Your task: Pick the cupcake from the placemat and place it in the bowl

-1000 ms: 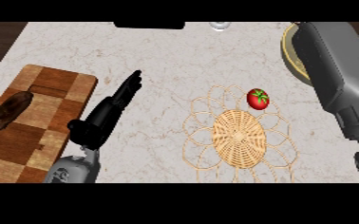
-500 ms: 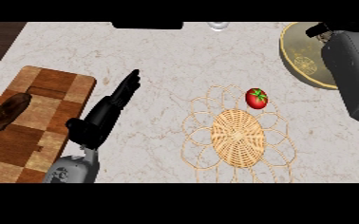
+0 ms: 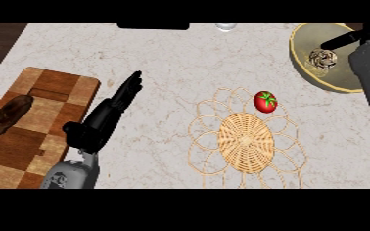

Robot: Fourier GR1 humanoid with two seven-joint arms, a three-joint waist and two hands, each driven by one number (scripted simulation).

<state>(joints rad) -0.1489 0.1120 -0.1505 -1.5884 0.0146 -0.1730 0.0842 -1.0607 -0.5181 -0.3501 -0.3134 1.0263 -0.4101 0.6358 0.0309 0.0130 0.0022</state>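
One cutting board (image 3: 43,122) far left; one left hand (image 3: 108,115), fingers straight and together; one woven placemat (image 3: 245,137) bearing one tomato (image 3: 265,102); one cupcake (image 3: 322,58) inside one bowl (image 3: 307,68); right hand (image 3: 345,40) above, fingers' state unclear.

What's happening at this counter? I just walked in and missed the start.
The cupcake now sits inside the bowl at the counter's far right, off the woven placemat. The right hand shows only in part above the bowl, fingers straight. A tomato lies on the placemat's edge. The left hand rests open beside the cutting board.
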